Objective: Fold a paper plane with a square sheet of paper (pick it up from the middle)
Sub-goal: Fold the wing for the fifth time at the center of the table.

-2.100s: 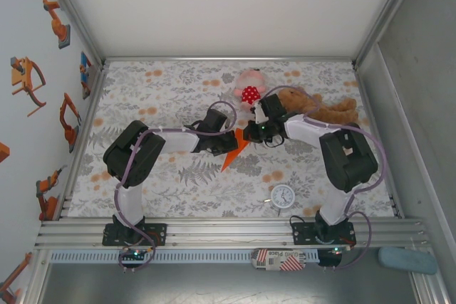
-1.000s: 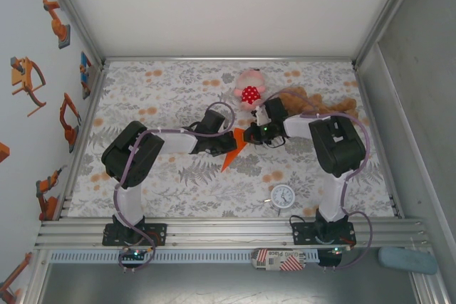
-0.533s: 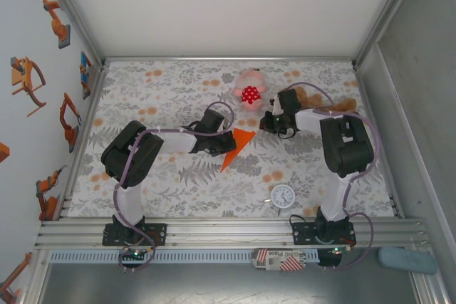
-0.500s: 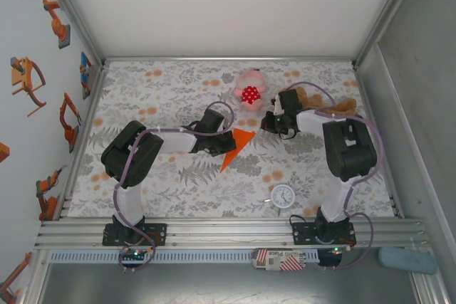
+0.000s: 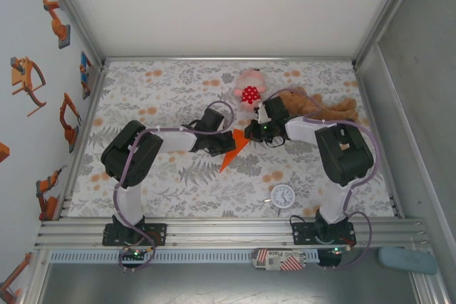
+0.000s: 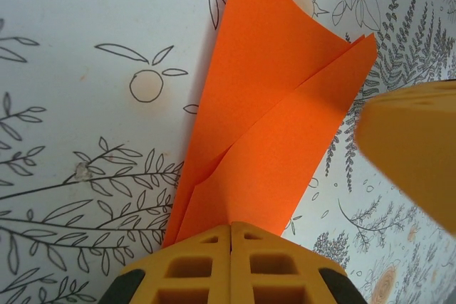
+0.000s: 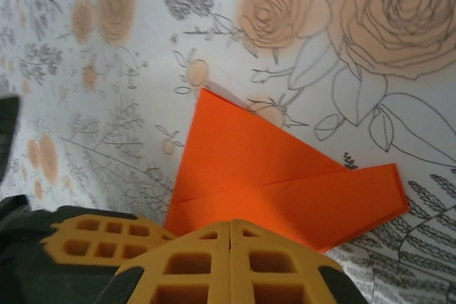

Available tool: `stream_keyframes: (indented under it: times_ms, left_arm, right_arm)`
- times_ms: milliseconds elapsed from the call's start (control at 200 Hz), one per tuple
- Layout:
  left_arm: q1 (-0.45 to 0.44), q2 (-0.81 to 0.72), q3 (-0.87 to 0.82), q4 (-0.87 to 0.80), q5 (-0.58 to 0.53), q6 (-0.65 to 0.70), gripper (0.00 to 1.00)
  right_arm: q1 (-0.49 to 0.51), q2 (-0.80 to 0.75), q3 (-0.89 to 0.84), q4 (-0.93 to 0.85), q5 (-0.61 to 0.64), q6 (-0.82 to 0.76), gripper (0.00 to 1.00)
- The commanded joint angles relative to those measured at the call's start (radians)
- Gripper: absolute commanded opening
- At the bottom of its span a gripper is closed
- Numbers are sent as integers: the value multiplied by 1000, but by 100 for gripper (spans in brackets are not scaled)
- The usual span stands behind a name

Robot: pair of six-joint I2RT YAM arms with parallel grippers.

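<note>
The square sheet of paper is a folded bright orange wedge lying on the floral tabletop, mid-table. In the left wrist view its layers fan away from my left gripper, whose jaws are shut and whose tips rest on the near end. My left gripper meets the paper from the left. From the right my right gripper, also shut, comes down on the paper with its tips on the edge. The two grippers almost touch over the paper's upper end.
A pink plush toy with a red spotted front and a brown teddy bear lie just behind the right gripper. A small white clock sits toward the front right. Metal frame rails edge the table.
Half a second ago the right gripper was drawn back to the right and the paper's flap stood wider. It has come back onto the paper, which looks narrower. The left gripper stayed put.
</note>
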Motion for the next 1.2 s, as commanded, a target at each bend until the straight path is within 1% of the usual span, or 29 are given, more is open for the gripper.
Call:
stream_keyframes:
  times_ms: [0, 90, 225, 295, 431, 661, 941, 1197]
  left_arm:
    - [4, 5, -10, -132, -6, 32, 0]
    - [6, -11, 6, -121, 21, 52, 0]
    - [3, -49, 15, -32, 85, 88, 2]
    - [2, -52, 37, -17, 100, 112, 3]
    - [-6, -18, 85, -28, 94, 131, 3]
    - [-12, 51, 118, -19, 84, 90, 0]
    - [-18, 95, 110, 37, 107, 45, 0]
    - [-21, 110, 112, 35, 65, 43, 0]
  right_arm:
    - [-3, 43, 40, -20, -5, 5, 0]
    - [-4, 75, 44, -48, 20, -7, 0]
    - [-4, 107, 36, -72, 46, -11, 0]
    - [-4, 115, 29, -75, 50, -10, 0]
    - [-4, 119, 28, -81, 50, -11, 0]
    - [-4, 123, 31, -82, 46, -4, 0]
    - [-4, 134, 28, -75, 42, 23, 0]
    - [-4, 140, 28, -79, 31, 38, 0]
